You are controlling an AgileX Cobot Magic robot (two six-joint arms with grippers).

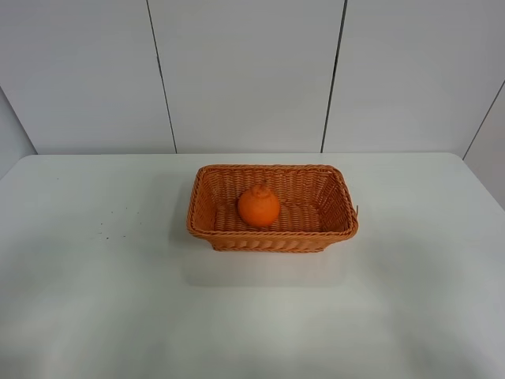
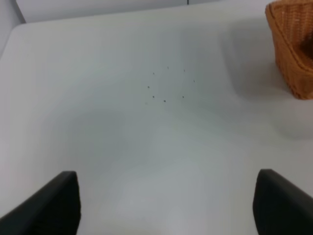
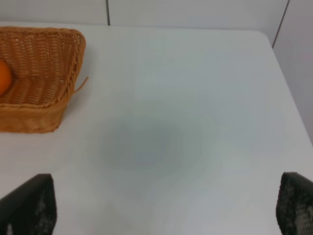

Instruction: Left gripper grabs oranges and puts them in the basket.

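Note:
The orange (image 1: 259, 206) sits upright inside the wicker basket (image 1: 207, 229), near its middle, at the table's centre. Neither arm shows in the exterior high view. In the left wrist view my left gripper (image 2: 166, 208) is open and empty over bare table, its two black fingertips (image 2: 54, 203) wide apart, with a corner of the basket (image 2: 293, 49) off to one side. In the right wrist view my right gripper (image 3: 161, 210) is open and empty, with the basket (image 3: 44, 103) and an edge of the orange (image 3: 4, 77) at the frame's side.
A white table (image 1: 95, 300) stands against a pale panelled wall (image 1: 245, 71). A few tiny dark specks (image 2: 164, 90) mark the tabletop left of the basket. A loose wicker strand (image 3: 82, 83) sticks out from the basket's right end.

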